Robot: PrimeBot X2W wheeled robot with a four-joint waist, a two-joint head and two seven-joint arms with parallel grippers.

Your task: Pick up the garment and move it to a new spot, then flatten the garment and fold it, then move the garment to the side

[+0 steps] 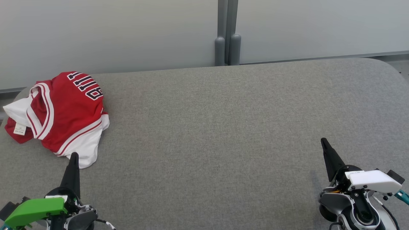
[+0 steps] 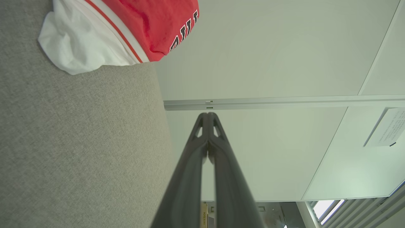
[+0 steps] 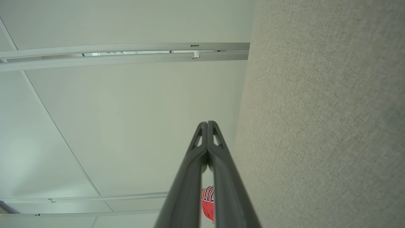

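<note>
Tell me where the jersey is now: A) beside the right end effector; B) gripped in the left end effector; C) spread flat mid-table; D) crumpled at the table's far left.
D: the red and white jersey lies bunched at the table's far left, beyond the shut, empty left end effector.

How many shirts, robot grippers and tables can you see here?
Shirts: 1, the red and white shirt
Grippers: 2, the left gripper and the right gripper, both shut
Tables: 1, the grey table
Total: 4
</note>
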